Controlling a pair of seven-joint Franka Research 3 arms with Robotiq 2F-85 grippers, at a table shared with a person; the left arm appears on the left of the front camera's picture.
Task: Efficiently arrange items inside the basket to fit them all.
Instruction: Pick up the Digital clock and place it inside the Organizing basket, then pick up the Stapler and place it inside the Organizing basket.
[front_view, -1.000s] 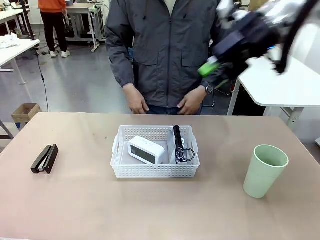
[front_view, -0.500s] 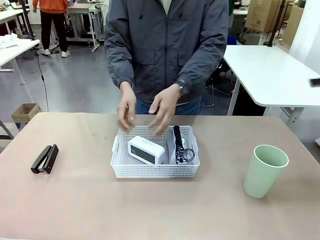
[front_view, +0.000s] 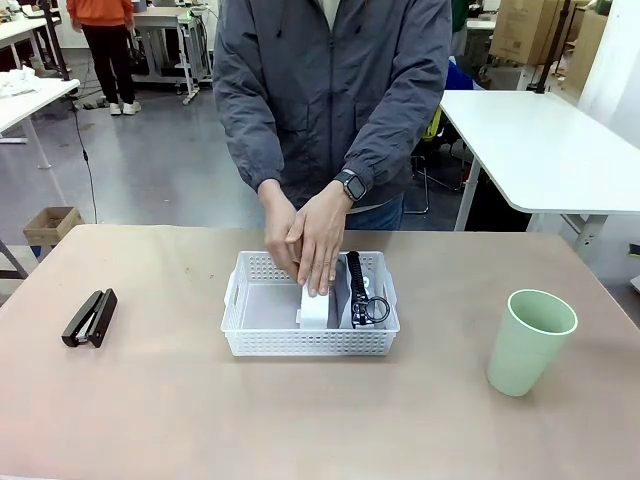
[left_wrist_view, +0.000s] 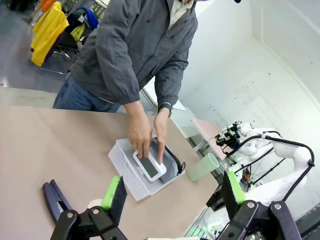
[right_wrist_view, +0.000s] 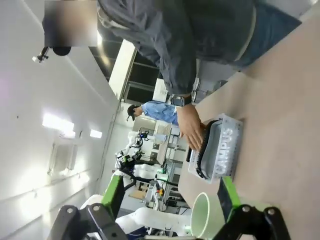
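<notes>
On the tan tabletop, the shallow white perforated plastic basket sits mid-frame. It holds the grey, black-zipped pencil case along its right side, and the person's hands stand the small white box on edge beside it. Left to pack are the tall pale-green plastic cup at lower right and the black stapler at far left. The left tool and right tool hang released, empty.

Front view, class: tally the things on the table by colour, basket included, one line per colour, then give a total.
White: 2, the basket and the small box
Black: 1, the stapler
Pale green: 1, the cup
Grey with black zipper: 1, the pencil case
Total: 5
</notes>
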